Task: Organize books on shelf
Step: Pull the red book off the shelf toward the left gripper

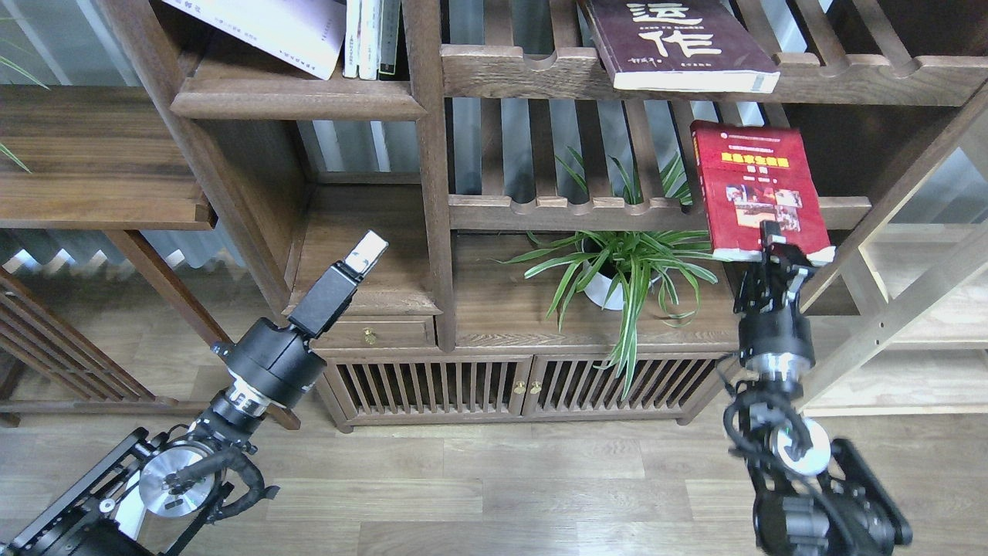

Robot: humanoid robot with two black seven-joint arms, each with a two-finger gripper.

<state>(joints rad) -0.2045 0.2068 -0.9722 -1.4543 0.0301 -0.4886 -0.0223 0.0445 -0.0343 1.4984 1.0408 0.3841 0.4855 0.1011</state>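
At the upper left of the frame the white-lilac book leans tilted on the shelf, its top cut off by the frame edge, beside thin upright books. Lower left, our left gripper points up and right toward that board; it holds nothing, and we cannot tell how wide its fingers stand, seen nearly end-on. At centre a potted plant sits under a slatted rack. Top centre-right, the maroon book lies flat on the upper rack, overhanging its rail, its upper part cropped. Right of centre, our right gripper is clamped on the lower edge of the red book, whose long axis runs nearly straight up the frame, above the hand. We judge the shelf lies far to the left of this book, so the carry crosses the centre post. The fingers are dark and partly hidden by the cover.
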